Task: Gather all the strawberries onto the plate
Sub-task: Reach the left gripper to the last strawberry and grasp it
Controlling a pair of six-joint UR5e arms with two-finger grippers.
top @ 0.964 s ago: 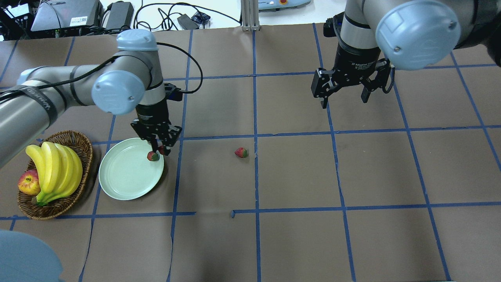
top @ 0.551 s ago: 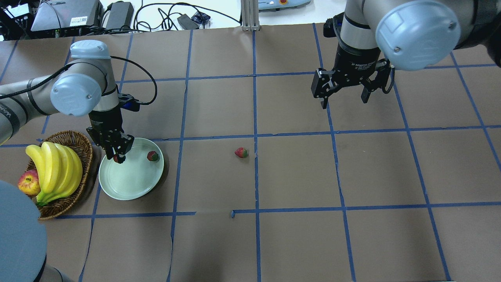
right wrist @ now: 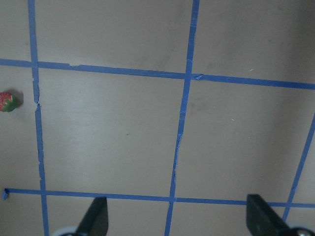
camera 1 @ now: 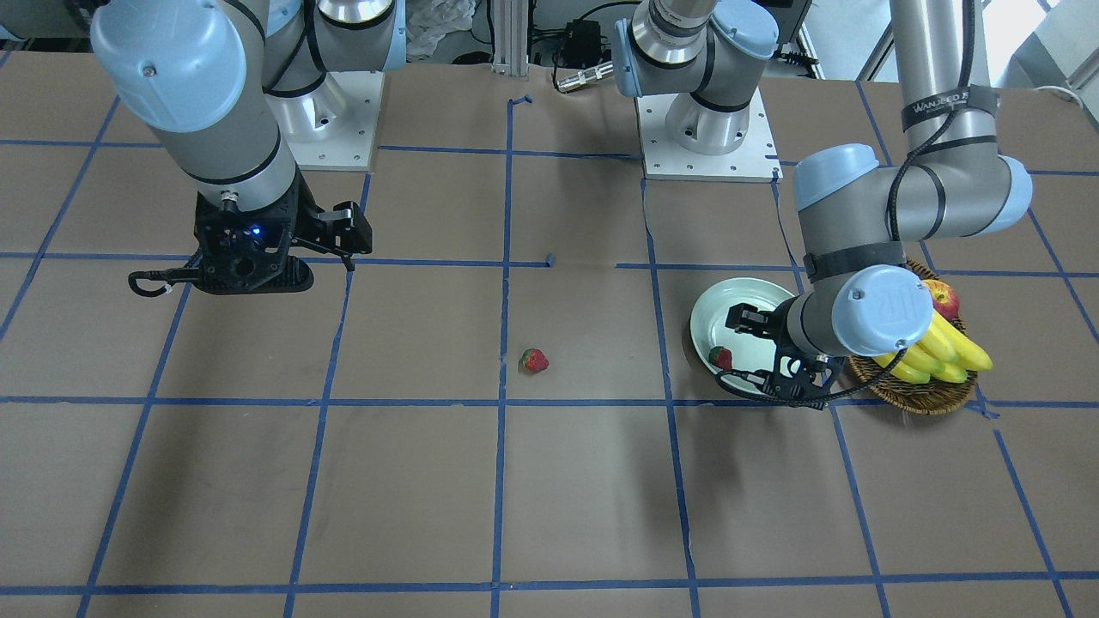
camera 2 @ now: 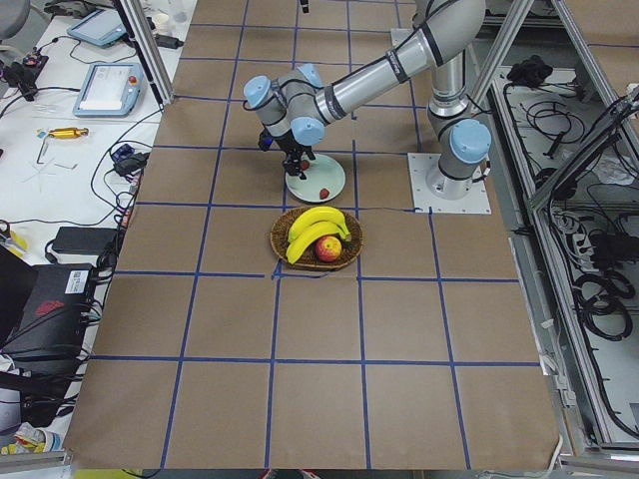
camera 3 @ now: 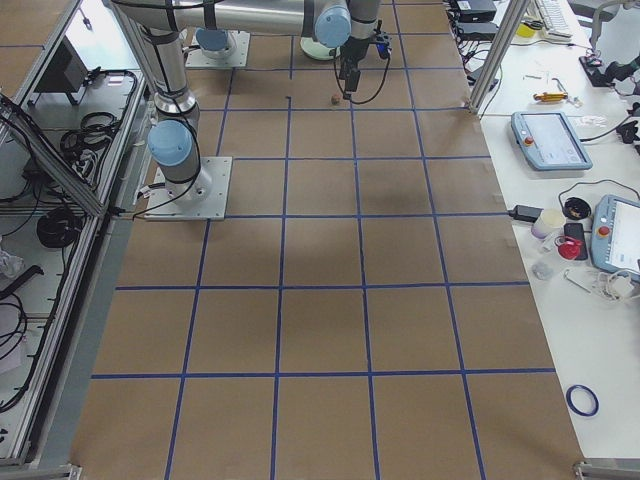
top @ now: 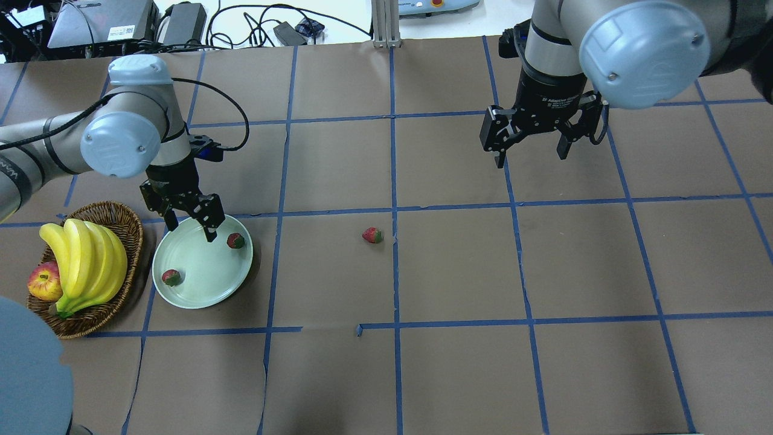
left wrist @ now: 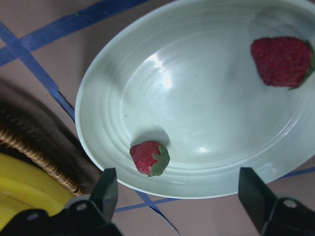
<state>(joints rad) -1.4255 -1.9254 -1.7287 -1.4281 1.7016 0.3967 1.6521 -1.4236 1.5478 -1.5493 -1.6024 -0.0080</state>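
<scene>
L tool (top: 191,231) spread wide over plate (top: 205,279) rim; one strawberry (top: 372,235) well apart.

Masked in front view by left arm (camera 1: 859,322): plate (camera 1: 731,302) edge, basket-side strawberry (top: 171,277). Clipped at right wrist view's left edge: loose strawberry (right wrist: 7,102). Cropped in left wrist corner: basket (left wrist: 34,150).

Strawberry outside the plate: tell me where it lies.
In the overhead view the strawberry lies near the middle of the table, just left of the central blue tape line and well to the right of the plate.
</scene>
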